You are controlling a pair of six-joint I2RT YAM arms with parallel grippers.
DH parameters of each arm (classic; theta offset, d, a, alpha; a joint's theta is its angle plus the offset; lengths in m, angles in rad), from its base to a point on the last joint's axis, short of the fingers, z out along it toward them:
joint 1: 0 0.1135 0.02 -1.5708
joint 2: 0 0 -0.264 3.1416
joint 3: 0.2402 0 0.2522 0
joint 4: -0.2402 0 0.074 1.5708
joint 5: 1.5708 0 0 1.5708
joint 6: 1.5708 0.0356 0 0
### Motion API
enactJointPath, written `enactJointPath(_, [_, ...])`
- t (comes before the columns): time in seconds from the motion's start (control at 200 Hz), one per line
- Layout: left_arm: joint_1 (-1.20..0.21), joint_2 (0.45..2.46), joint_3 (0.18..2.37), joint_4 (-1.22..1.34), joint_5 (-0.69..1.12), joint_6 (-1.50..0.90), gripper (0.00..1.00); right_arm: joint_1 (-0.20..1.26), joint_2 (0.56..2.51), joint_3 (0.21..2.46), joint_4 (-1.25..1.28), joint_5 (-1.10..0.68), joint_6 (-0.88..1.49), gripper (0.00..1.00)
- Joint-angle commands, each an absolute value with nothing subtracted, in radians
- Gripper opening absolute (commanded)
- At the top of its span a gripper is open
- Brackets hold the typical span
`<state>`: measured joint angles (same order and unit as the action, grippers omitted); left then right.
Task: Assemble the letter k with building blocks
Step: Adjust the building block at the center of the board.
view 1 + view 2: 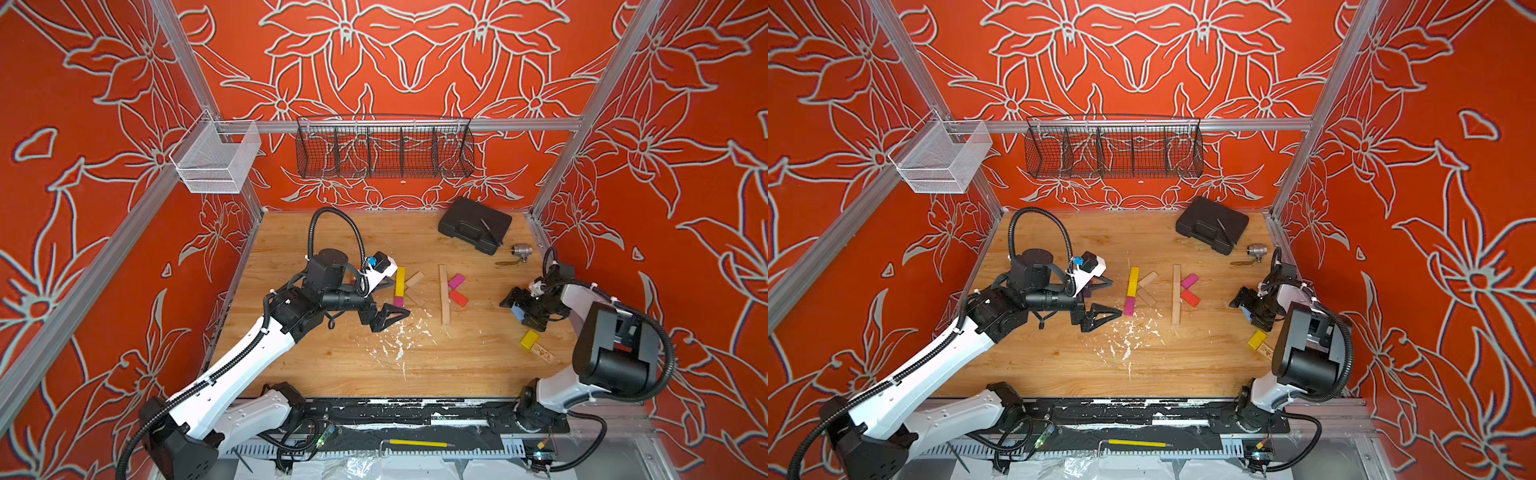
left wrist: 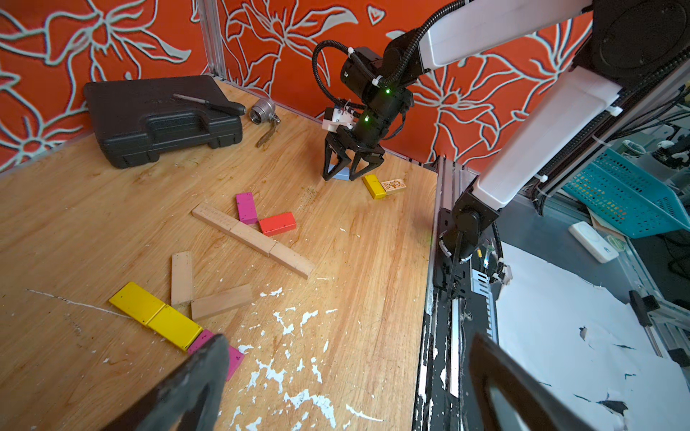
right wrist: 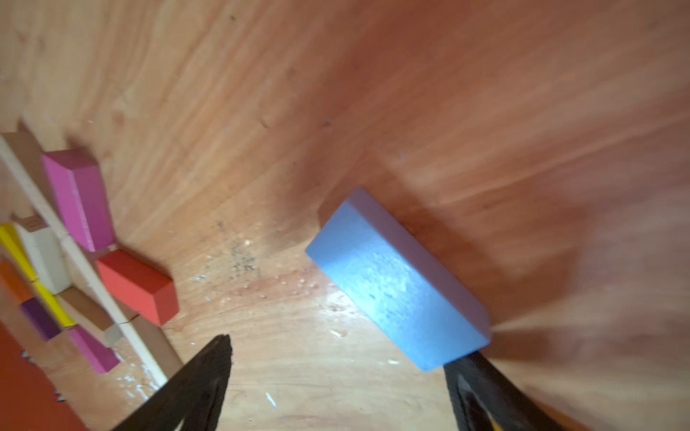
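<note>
Light blue block (image 1: 516, 311) flat on table (image 1: 353, 365), right of centre in a top view, well apart from the wooden-stemmed k (image 1: 444, 295). Straddled by right gripper (image 3: 341, 350), jaws wide, presumably lining up a pinch. Left gripper (image 2: 351, 347) wide, empty, near magenta block (image 2: 234, 362).
</note>
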<state>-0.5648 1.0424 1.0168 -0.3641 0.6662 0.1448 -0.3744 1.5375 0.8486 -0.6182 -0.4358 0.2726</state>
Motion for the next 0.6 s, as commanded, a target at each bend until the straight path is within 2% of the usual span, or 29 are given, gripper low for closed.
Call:
enactJointPath(0.0, [-0.571, 1.046, 1.008, -0.351, 0.668, 0.155, 0.97, -0.375, 1.474, 0.856, -0.65, -0.349, 0.311, 0.91])
enactJointPath(0.115, [-0.571, 1.055, 1.006, -0.353, 0.66, 0.154, 0.97, -0.374, 1.433, 0.886, -0.689, -0.19, 0.285, 0.95])
enactJointPath(0.335, [-0.571, 1.06, 1.0, -0.364, 0.74, 0.213, 0.97, -0.331, 1.495, 0.935, -0.696, -0.175, 0.162, 0.98])
enactJointPath(0.596, [-0.574, 1.054, 0.953, -0.373, 0.887, 0.363, 0.97, -0.27, 1.638, 1.016, -0.722, -0.137, 0.107, 0.87])
